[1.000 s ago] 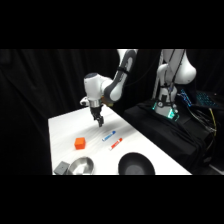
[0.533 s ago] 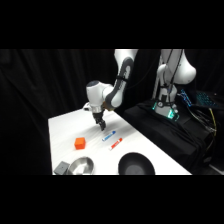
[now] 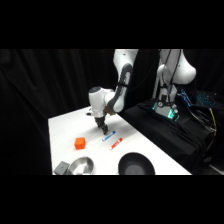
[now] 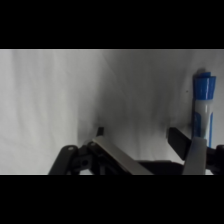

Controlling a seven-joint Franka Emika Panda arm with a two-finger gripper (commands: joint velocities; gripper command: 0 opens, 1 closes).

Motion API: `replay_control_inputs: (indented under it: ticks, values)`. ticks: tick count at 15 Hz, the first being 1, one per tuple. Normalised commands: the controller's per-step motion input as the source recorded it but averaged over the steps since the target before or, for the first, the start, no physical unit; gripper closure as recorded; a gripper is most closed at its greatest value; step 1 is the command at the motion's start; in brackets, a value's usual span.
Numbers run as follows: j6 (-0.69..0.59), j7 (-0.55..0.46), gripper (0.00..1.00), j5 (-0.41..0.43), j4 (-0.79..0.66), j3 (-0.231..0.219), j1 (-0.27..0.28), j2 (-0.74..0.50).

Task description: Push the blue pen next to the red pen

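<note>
Wrist view – gripper (image 4: 142, 137) fingers apart, blue pen (image 4: 201, 107) beside one – red pen (image 3: 115, 144) out of view

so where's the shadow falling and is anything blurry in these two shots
Wrist view: a soft dark shadow spreads on the table just above the hand, whose near parts are blurred; the blue pen at the right edge is soft-edged too. Side view: black backdrop, brightly lit table, and the blue pen and red pen are small and soft.
</note>
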Motion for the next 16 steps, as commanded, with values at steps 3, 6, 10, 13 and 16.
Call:
replay_control_inputs:
  ticks: [3, 6, 10, 13, 16]
  values:
    - [0.14, -0.05, 0.0, 0.039, -0.08, 0.084, -0.011, -0.04]
    - [0.11, 0.01, 0.0, 0.022, -0.1, 0.048, 0.06, -0.07]
    - [0.08, 0.08, 0.0, -0.01, -0.12, 0.008, 0.125, -0.1]
    - [0.04, 0.12, 0.0, -0.042, -0.13, -0.01, 0.156, -0.15]
    - [0.0, 0.17, 0.0, -0.066, -0.16, -0.023, 0.177, -0.21]
